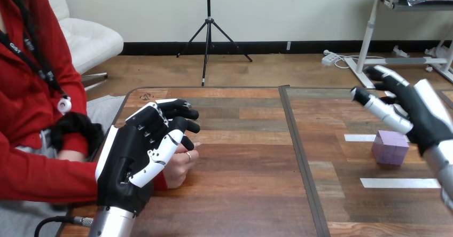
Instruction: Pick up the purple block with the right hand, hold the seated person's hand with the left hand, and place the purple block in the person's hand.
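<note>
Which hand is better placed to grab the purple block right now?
Right. The right hand is open close beside the purple block, slightly above it. The left hand is far off at the other side, over the person's hand.

Person's hand (180,166): mostly hidden behind left hand (133,159); grip between them indiscernible. Right forearm (444,174): cut by picture's edge.

Bright, even light over the brown wooden desk (240,194), falling from above. A soft sheen runs along the boards by the middle seam. The pale purple cube-shaped block (391,147) throws a faint, short shadow at its base. White shells on the black left hand (125,167) catch the light.
</note>
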You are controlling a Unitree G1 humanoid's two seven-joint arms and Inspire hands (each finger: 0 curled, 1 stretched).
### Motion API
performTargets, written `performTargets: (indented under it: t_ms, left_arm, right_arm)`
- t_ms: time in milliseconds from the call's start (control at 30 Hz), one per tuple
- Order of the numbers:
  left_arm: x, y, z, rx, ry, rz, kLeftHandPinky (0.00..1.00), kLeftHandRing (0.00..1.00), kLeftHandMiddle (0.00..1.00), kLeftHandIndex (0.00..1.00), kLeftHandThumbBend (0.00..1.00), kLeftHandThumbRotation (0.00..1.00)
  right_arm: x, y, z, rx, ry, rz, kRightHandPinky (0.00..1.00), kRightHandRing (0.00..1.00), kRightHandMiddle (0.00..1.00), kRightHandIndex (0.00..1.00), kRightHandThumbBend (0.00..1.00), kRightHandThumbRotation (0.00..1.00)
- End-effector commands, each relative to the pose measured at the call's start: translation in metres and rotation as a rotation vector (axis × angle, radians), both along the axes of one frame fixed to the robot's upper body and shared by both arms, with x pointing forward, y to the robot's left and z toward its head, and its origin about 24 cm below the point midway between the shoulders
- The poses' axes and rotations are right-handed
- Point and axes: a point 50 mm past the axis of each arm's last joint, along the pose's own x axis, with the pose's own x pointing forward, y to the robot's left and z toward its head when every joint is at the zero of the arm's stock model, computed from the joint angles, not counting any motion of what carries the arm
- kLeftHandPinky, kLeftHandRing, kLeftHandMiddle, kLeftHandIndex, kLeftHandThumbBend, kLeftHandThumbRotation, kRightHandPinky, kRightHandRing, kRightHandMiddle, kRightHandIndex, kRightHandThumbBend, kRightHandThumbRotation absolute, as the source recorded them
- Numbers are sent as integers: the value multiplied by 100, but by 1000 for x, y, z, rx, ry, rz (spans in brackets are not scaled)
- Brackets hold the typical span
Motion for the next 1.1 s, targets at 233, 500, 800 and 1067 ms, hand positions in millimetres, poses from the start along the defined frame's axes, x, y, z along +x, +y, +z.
performTargets:
  t_ms: [233, 500, 800, 1067]
  left_arm:
    - [10, 1, 12, -4, -73, 3, 37, 55, 60, 58, 39, 24]
    - [9, 1, 12, -1, -68, 5, 37, 55, 60, 58, 39, 24]
    - [9, 0, 12, -5, -64, 4, 37, 55, 60, 57, 40, 23]
    - [9, 0, 12, -10, -63, 3, 37, 55, 60, 57, 42, 22]
  right_arm:
    - [40, -13, 59, -142, -87, -95, 69, 80, 82, 92, 100, 85]
    - [46, -19, 56, -217, -11, -139, 70, 84, 89, 92, 100, 81]
    - [49, -24, 52, -262, 42, -170, 73, 89, 91, 91, 100, 75]
    - [50, -26, 44, -273, 87, -201, 72, 87, 89, 90, 100, 66]
